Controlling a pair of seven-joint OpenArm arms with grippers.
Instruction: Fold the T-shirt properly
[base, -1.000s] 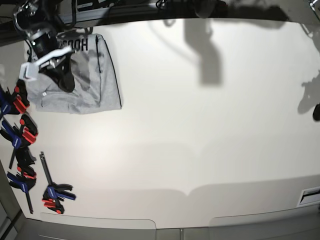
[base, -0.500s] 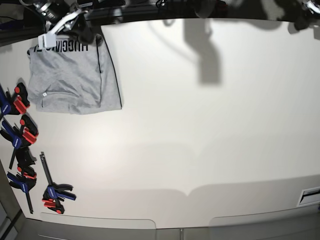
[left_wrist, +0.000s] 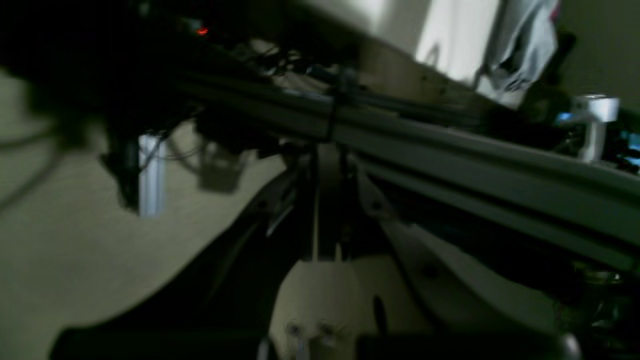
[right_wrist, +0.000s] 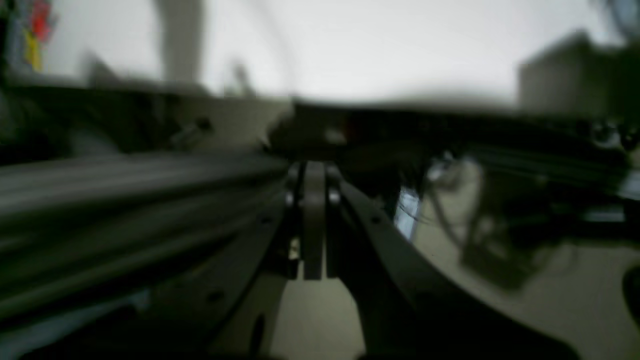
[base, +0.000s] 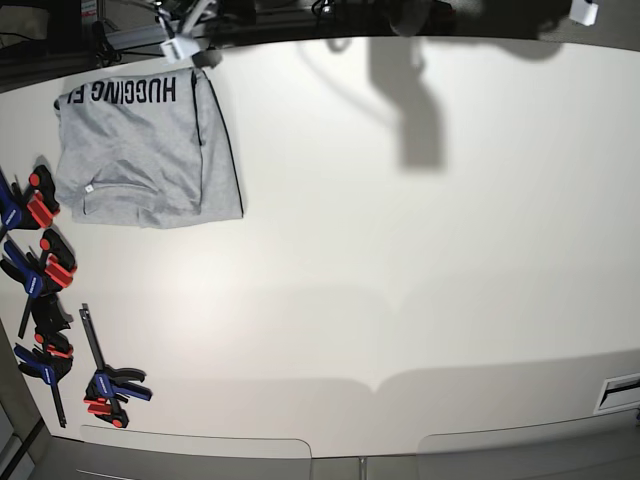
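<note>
one folded t-shirt (base: 145, 150) lies just below right end effector (base: 180, 45).

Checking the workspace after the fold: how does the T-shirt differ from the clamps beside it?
The T-shirt is one grey folded cloth with black lettering; the clamps are several red, blue and black tools. The T-shirt lies by the far edge; the clamps run down the table's side. Both rest untouched.

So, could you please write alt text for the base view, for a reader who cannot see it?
A grey T-shirt, folded into a rectangle with black lettering along its far edge, lies at the far left of a white table. Red and blue clamps line the table's left edge, and no gripper touches the shirt.
</note>
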